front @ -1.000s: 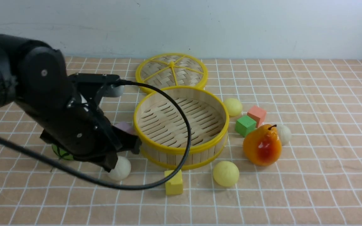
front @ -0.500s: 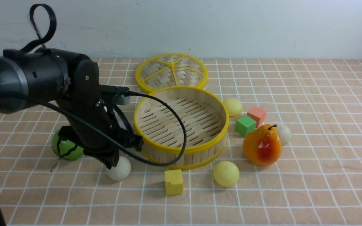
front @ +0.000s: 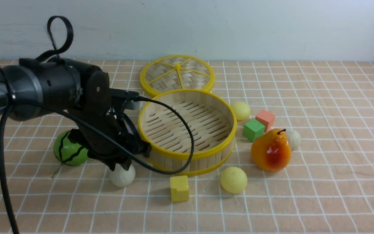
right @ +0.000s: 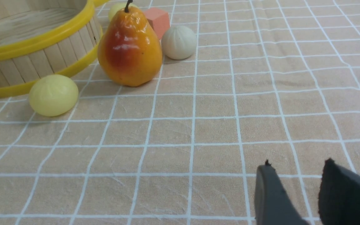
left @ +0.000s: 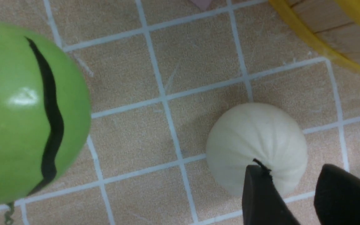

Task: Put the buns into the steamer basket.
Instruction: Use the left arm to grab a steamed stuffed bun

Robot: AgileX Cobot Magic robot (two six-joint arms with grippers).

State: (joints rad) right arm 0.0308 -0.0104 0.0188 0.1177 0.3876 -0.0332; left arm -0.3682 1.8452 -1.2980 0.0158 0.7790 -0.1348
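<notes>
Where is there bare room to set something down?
Bare: cloth right of the pear, the front strip before the yellow cube, inside the steamer basket. Crowded: between basket and pear; left of the basket, around the left end effector, bun and watermelon ball.

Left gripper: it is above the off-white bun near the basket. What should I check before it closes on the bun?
1. Left gripper open: ok, fingers stand apart.
2. Off-white bun centred between the fingers: not ok, one fingertip overlaps it and it lies off to one side.
3. Watermelon ball apart from the bun: ok.
4. Steamer basket uncovered and empty: ok, the lid lies behind it.
5. Arm cable free of the basket rim: cannot tell.
6. Right gripper holding nothing: ok.
</notes>
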